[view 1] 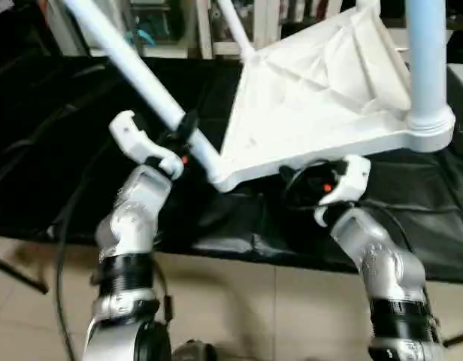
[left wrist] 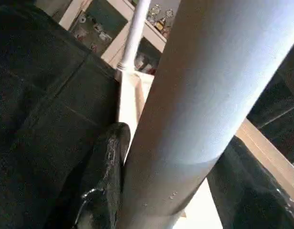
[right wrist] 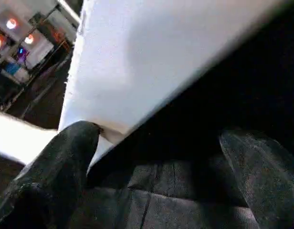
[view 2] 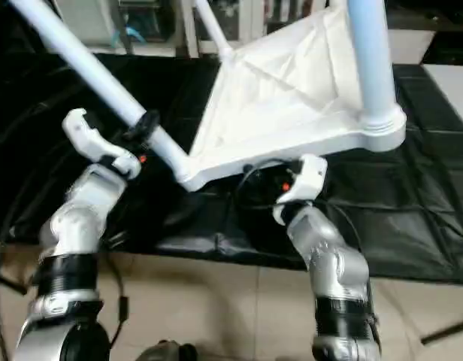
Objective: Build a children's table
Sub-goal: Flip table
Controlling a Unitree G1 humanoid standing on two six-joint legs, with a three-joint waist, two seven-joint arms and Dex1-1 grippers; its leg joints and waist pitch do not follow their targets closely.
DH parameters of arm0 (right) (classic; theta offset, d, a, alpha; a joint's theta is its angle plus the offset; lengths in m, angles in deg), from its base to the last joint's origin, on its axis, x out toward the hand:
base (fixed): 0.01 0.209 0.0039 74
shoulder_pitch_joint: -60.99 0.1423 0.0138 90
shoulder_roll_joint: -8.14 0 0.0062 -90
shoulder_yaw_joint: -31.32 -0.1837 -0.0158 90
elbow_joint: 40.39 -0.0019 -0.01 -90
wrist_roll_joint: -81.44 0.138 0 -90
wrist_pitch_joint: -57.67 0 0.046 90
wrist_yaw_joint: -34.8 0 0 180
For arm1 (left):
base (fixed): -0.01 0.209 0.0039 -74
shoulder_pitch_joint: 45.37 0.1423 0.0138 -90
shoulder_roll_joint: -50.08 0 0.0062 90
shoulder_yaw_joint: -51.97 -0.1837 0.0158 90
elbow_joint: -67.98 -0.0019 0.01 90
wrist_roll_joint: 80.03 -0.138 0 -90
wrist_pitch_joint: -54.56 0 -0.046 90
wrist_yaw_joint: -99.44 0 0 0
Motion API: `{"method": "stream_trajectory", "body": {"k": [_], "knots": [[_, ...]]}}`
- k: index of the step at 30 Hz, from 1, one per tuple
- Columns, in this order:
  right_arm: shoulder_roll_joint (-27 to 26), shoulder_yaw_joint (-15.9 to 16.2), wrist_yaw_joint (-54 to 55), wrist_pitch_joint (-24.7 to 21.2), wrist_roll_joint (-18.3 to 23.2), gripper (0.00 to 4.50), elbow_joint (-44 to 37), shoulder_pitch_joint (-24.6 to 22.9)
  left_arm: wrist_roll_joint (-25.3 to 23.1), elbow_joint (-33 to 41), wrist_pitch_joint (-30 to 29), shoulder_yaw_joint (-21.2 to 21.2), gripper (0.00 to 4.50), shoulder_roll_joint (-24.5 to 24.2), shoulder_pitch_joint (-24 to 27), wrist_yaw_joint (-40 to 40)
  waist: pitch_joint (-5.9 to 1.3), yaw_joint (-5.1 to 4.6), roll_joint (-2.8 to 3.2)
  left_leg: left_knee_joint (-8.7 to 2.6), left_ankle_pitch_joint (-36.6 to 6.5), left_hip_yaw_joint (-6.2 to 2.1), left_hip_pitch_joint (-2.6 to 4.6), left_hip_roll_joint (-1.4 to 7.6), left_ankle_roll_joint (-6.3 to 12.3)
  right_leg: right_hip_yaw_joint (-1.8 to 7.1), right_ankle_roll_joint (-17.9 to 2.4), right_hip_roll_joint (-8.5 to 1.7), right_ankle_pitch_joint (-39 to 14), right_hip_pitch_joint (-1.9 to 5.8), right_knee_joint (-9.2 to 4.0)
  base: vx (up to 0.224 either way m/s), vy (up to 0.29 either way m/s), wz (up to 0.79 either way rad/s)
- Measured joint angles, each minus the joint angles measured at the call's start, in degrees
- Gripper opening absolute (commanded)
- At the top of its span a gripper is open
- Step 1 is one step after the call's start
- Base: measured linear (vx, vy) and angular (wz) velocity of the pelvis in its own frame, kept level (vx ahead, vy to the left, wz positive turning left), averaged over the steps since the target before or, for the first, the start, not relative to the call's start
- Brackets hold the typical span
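From the head, the white tabletop (view 1: 322,98) sits upside down and tipped up on the black worktop (view 1: 59,150), three legs already stuck in its corners. The left end effector (view 1: 183,139) pinches the slanting leg (view 1: 134,68) close to its socket, probably to push it in or keep it steady.

In the left wrist view, that leg (left wrist: 204,105) is squeezed between two black fingers (left wrist: 106,176).

In the right wrist view, the right end effector (right wrist: 156,167) is spread wide, one finger touching under the tabletop edge (right wrist: 137,62), likely propping it.
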Motion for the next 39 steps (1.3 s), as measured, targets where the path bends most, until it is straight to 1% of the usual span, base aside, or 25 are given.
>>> {"method": "stream_trajectory", "body": {"k": [3,7,8,11,14,17,20,25,27,28,29,30,31,34,35,36,38,39], "knots": [[-0.7,-1.5,1.6,1.42,0.87,4.5,1.95,1.83,0.09,0.83,-0.4,-0.39,2.25,0.63,0.66,0.47,0.05,-0.03,-0.11,0.0,0.13,0.16,0.01,0.03,-0.07,0.06,0.13,-0.04,0.24,-0.03,-0.01,0.0,0.0,0.0],[-2.28,-4.46,2.55,2.6,3.07,4.5,3.67,4.41,1.09,2.26,-1.47,-0.32,2.25,1.36,1.62,1.35,0.11,0.02,-0.4,0.0,0.19,0.3,0.0,0.05,-0.22,0.12,0.23,-0.04,0.51,-0.1,-0.05,0.0,0.0,0.0],[-2.36,-4.8,2.51,3.28,3.41,4.5,3.78,4.75,1.16,2.65,-1.77,-0.3,2.24,1.64,1.84,1.57,0.05,0.17,-0.62,0.0,0.21,0.32,-0.01,0.07,-0.22,0.11,0.24,-0.05,0.53,-0.1,-0.06,0.0,0.0,0.0],[-2.69,-5.44,1.68,4.36,3.53,4.5,3.71,6.19,1.73,3.59,-2.31,-0.29,2.23,1.69,2.39,2.32,0.08,0.31,-0.9,0.0,0.22,0.43,0.0,0.08,-0.2,0.13,0.26,-0.06,0.57,-0.1,-0.08,0.0,0.0,0.0],[-2.74,-5.21,0.3,5.1,4.26,4.5,1.5,6.12,1.74,3.93,-2.19,-0.25,2.22,1.51,2.51,2.68,0.04,0.79,-1.37,0.0,0.22,0.48,0.0,0.19,-0.2,0.11,0.29,-0.04,0.59,-0.1,-0.09,0.0,0.0,0.0],[-2.86,-5.2,-0.46,5.51,5.08,4.5,0.53,6.1,1.74,4.0,-2.15,-0.21,2.22,1.06,2.5,2.68,0.03,0.84,-1.48,0.0,0.22,0.58,0.01,0.2,-0.21,0.12,0.43,-0.04,0.67,-0.11,-0.11,0.0,0.0,0.0],[-2.57,-5.64,-0.78,6.04,5.1,4.5,1.67,6.57,1.74,4.0,-2.31,-0.24,2.22,0.83,2.5,2.38,0.06,0.86,-1.53,0.0,0.29,0.87,0.02,0.31,-0.15,0.13,0.5,-0.06,0.71,-0.1,-0.11,0.0,0.0,0.0],[-0.85,-8.18,0.64,7.29,4.74,4.5,8.42,11.65,1.74,4.0,-2.49,-0.29,2.22,0.47,2.5,2.35,0.07,0.83,-1.55,0.0,0.4,1.08,0.04,0.33,-0.09,0.15,0.53,-0.06,0.81,-0.09,-0.1,0.0,0.0,0.0],[-0.49,-9.29,0.68,7.93,5.27,4.21,11.0,13.59,1.79,4.0,-2.52,-0.29,2.22,0.34,2.5,2.27,0.08,0.86,-1.58,0.0,0.41,1.09,0.02,0.35,-0.09,0.15,0.71,-0.07,0.91,-0.1,-0.13,0.0,0.0,0.0],[-0.43,-9.59,0.65,8.04,5.56,4.21,11.76,14.19,1.8,4.0,-2.52,-0.3,2.22,0.33,2.5,2.27,0.08,0.87,-1.58,0.0,0.41,1.09,0.02,0.35,-0.09,0.14,0.75,-0.07,0.93,-0.1,-0.14,0.0,0.0,0.0],[-0.42,-9.66,0.66,8.1,5.66,4.11,12.33,14.77,1.8,4.0,-2.52,-0.29,2.22,0.33,2.5,2.27,0.08,0.87,-1.57,0.0,0.42,1.1,0.01,0.36,-0.09,0.14,0.78,-0.07,0.95,-0.1,-0.14,0.0,0.0,0.0],[-0.39,-9.67,0.59,8.16,5.67,4.11,12.59,14.84,1.83,4.0,-2.53,-0.29,2.22,0.33,2.5,2.27,0.08,0.89,-1.59,0.0,0.43,1.1,0.01,0.38,-0.09,0.13,0.79,-0.07,0.95,-0.1,-0.14,0.0,0.0,0.0],[-0.34,-9.65,0.17,8.22,5.7,3.84,13.05,14.89,1.84,4.01,-2.54,-0.3,2.22,0.33,2.51,2.24,0.08,0.89,-1.6,0.0,0.44,1.1,0.01,0.38,-0.07,0.13,0.79,-0.07,0.96,-0.1,-0.14,0.0,0.0,0.0],[-0.34,-9.62,-0.62,8.27,5.66,3.73,13.75,14.92,1.96,4.01,-2.6,-0.32,2.22,0.29,2.5,2.23,0.08,0.92,-1.61,0.0,0.48,1.12,-0.01,0.39,-0.02,0.12,0.81,-0.07,0.97,-0.11,-0.14,0.0,0.0,0.0],[-0.33,-9.64,-0.86,8.43,5.66,3.52,13.99,14.93,1.97,4.01,-2.61,-0.34,2.22,0.2,2.5,2.23,0.1,0.89,-1.64,0.0,0.5,1.13,-0.01,0.39,0.0,0.13,0.81,-0.07,0.97,-0.11,-0.14,0.0,0.0,0.0],[-0.33,-9.64,-0.96,8.53,5.66,3.52,14.19,14.96,1.98,4.01,-2.62,-0.35,2.22,0.15,2.5,2.23,0.1,0.9,-1.65,0.0,0.5,1.13,-0.01,0.39,0.01,0.13,0.81,-0.07,0.97,-0.11,-0.13,0.0,0.0,0.0],[-0.33,-9.75,-1.0,8.64,5.66,3.27,14.66,15.08,1.98,4.01,-2.63,-0.38,2.22,0.09,2.51,2.23,0.11,0.88,-1.68,0.0,0.52,1.13,-0.01,0.39,0.03,0.13,0.8,-0.07,0.98,-0.11,-0.13,0.0,0.0,0.0],[-0.33,-9.79,-1.02,8.69,5.66,3.27,14.81,15.08,1.98,4.01,-2.63,-0.38,2.22,0.08,2.51,2.23,0.11,0.87,-1.69,0.0,0.52,1.14,-0.01,0.39,0.03,0.13,0.8,-0.07,0.99,-0.11,-0.13,0.0,0.0,0.0]]}}
